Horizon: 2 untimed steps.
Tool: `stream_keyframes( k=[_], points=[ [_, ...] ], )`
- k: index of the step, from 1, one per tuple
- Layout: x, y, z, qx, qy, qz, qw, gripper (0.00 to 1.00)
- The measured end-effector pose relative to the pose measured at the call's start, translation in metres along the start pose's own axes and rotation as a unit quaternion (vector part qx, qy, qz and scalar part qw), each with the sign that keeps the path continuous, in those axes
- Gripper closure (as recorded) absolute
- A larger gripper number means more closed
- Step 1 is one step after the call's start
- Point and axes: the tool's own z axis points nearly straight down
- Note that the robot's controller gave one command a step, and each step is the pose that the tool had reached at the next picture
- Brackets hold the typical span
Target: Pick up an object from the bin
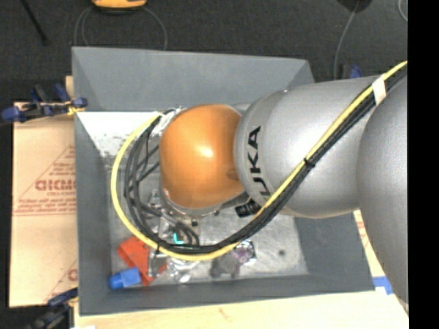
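While the grey bin (206,81) sits on light cardboard (226,19), the tool (173,232) hangs inside, grip unclear.

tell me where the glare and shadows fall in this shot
Camera view: a broad bright patch of glare sits on the orange cover, with a softer sheen along the grey arm; the bin floor looks darker close under the arm; the red block and blue block at lower left are evenly lit.
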Motion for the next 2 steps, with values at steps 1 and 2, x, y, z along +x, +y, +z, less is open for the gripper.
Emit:
stream_keyframes(
  k=[1,2],
  points=[
    [-0.048,-0.015,0.108,-0.001,-0.0015,0.119,0.9929,0.00],
    [-0.053,0.013,0.119,-0.001,-0.0081,-0.032,0.9994,0.00]
  ],
)
